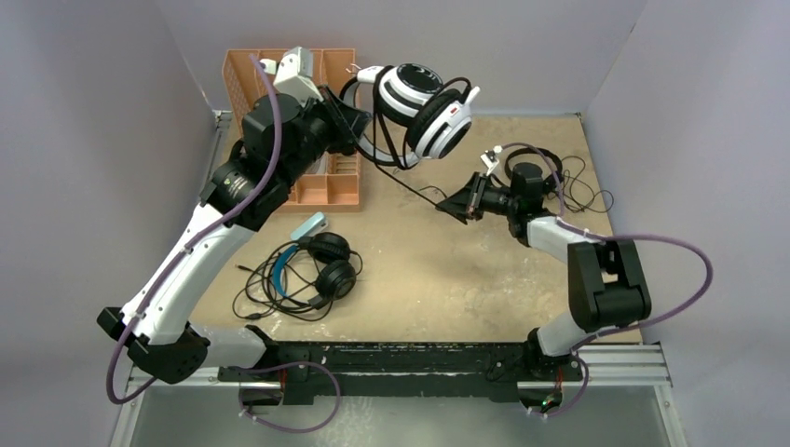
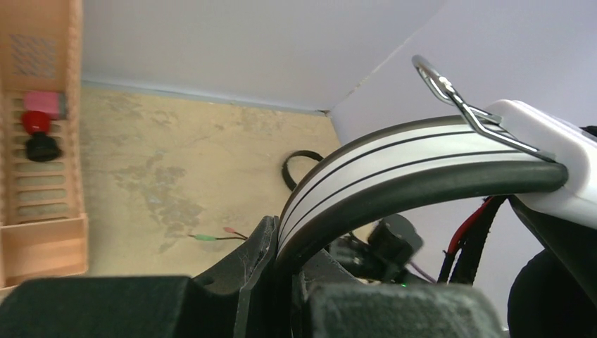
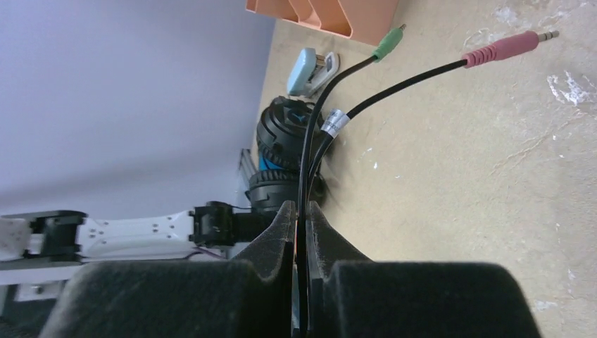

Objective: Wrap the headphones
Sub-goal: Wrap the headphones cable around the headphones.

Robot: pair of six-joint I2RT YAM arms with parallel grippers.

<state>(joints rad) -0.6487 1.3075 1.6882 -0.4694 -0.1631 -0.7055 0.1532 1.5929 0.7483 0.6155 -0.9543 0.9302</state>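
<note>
Holding the white-and-black headset (image 1: 424, 102) up above the back of the desk (image 1: 447, 270), my left fingers (image 2: 246, 276) clamped on its headband, my right fingers (image 3: 278, 232) pinched tight on its thin black cable (image 3: 408, 85).

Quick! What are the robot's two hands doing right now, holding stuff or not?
Left gripper: closed, holding the white-and-black headphones by the headband.
Right gripper: closed, pinching the thin black cable.

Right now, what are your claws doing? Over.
Left claw shut on white-and-black headset, lifted. Right claw shut on its thin black cable. Nothing blocking.
</note>
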